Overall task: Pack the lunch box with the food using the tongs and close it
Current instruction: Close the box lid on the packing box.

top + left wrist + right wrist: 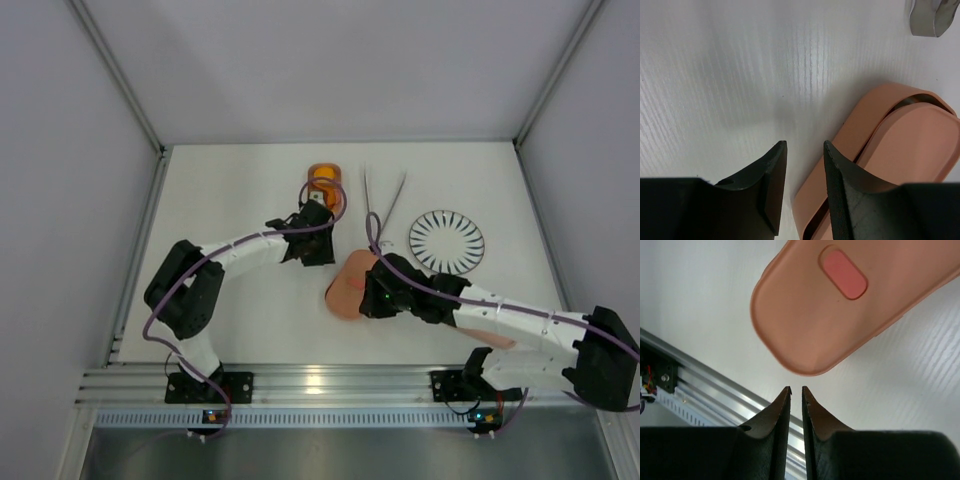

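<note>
The salmon-pink lunch box (345, 285) lies at mid-table with its flat lid on top. In the right wrist view the lid (805, 325) carries a darker pink oval patch, and my right gripper (796, 389) hovers at its rounded end, jaws a narrow slit apart with nothing between them. My left gripper (805, 147) stands open and empty just left of the box (890, 145), whose lid sits slightly askew over the tray. The silvery tongs (385, 200) lie in a V behind the box, touched by neither gripper (318, 250) (368, 298). No food shows.
A white plate with black radial stripes (446, 241) sits to the right of the tongs. An orange object (325, 180) stands behind the left gripper. Another pink piece (495, 337) peeks from under the right forearm. The metal rail (695, 380) runs along the near edge.
</note>
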